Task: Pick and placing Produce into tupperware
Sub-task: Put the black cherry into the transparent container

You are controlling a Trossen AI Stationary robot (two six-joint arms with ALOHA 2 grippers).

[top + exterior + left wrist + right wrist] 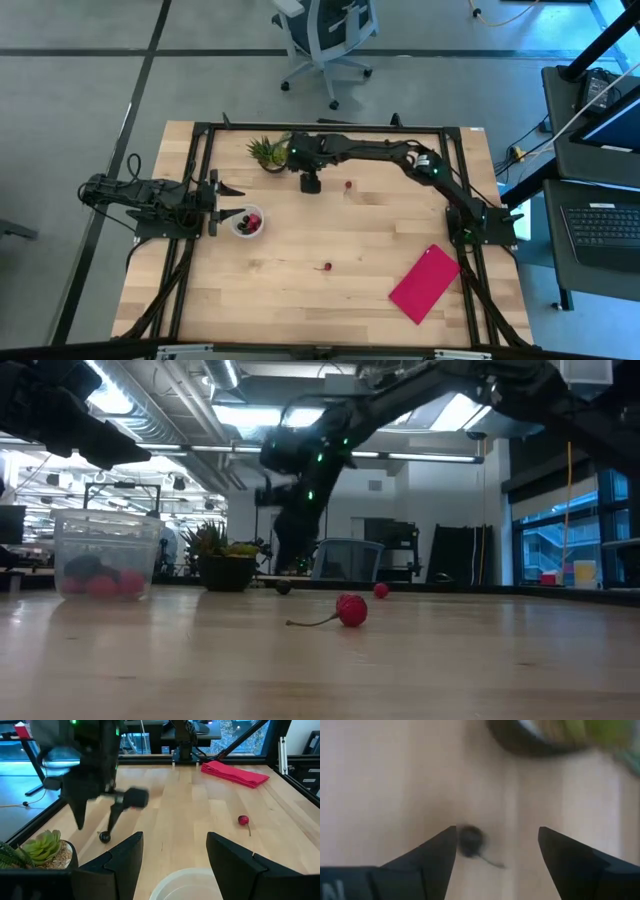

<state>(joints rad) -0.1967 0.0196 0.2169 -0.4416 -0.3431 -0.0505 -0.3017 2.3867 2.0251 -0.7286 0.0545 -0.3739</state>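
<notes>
We see right gripper (497, 852) over dark cherry (470, 840) on worktop nr plant (268, 153); jaws spread, cherry just inside one jaw, stem trailing toward gap. Left gripper (175, 855) spread above tupperware (247, 222).

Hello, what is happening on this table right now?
The right gripper hangs open over a dark cherry beside the potted plant, not gripping it. The left gripper waits, open, next to the small container, which already holds several cherries. Two red cherries lie loose on the table.
</notes>
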